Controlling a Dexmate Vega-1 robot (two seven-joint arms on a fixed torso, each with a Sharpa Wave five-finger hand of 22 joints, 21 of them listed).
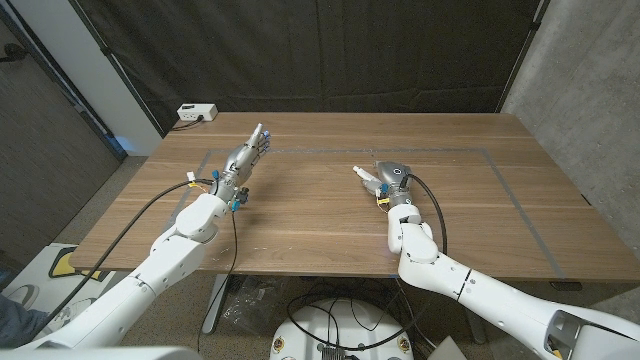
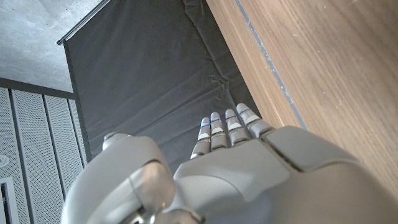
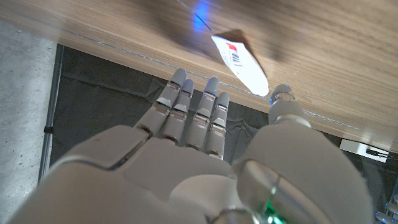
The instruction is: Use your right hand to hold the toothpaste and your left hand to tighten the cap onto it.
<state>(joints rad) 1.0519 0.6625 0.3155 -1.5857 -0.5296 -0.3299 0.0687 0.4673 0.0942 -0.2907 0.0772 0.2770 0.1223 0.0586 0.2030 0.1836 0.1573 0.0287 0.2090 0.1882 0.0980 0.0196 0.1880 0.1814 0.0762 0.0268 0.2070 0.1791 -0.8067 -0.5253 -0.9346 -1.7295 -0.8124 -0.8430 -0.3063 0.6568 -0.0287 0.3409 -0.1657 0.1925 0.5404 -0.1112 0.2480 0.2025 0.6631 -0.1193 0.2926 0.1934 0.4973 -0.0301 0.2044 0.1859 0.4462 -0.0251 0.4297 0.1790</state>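
Observation:
The toothpaste tube (image 1: 362,175) is white with red print and lies on the wooden table (image 1: 300,210) near the middle. My right hand (image 1: 392,180) is right beside it, on its right. In the right wrist view the toothpaste tube (image 3: 240,61) lies on the wood just beyond my right hand (image 3: 205,162), whose fingers (image 3: 194,106) reach out straight and spread, with the thumb apart; nothing is gripped. My left hand (image 1: 248,156) hangs over the table's left part with its fingers (image 2: 225,124) stretched out, holding nothing. I cannot make out a separate cap.
A white box (image 1: 196,114) sits at the table's back left corner. Grey tape lines (image 1: 440,152) mark a rectangle on the wood. A black curtain (image 1: 330,50) hangs behind the table.

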